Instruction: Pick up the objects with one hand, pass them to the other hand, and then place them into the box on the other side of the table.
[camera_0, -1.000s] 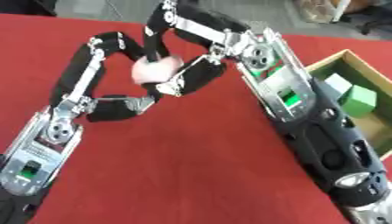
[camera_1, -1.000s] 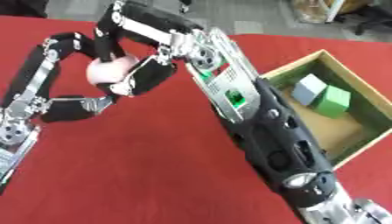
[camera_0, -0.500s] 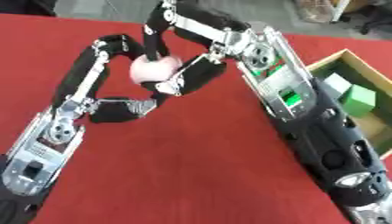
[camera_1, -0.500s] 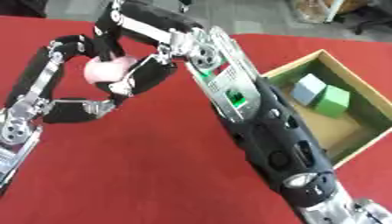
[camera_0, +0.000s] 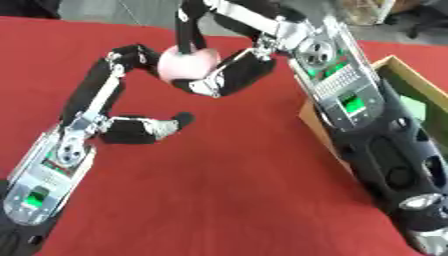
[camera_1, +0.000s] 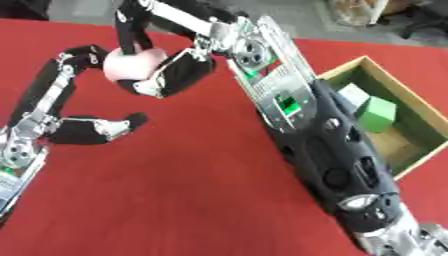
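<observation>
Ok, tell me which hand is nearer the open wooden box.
Right. The right hand is closer to the open wooden box, though still left of it; the left hand lies farther left.

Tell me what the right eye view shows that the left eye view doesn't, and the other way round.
The right eye view shows more of the inside of the box, with a green block and a paler block in it. Only the left eye view shows the left forearm's green-lit panel at the lower left corner, and it shows just part of the box's inside, with part of the green block. Both show the pink ball held above the red table between the left hand and the right hand.
</observation>
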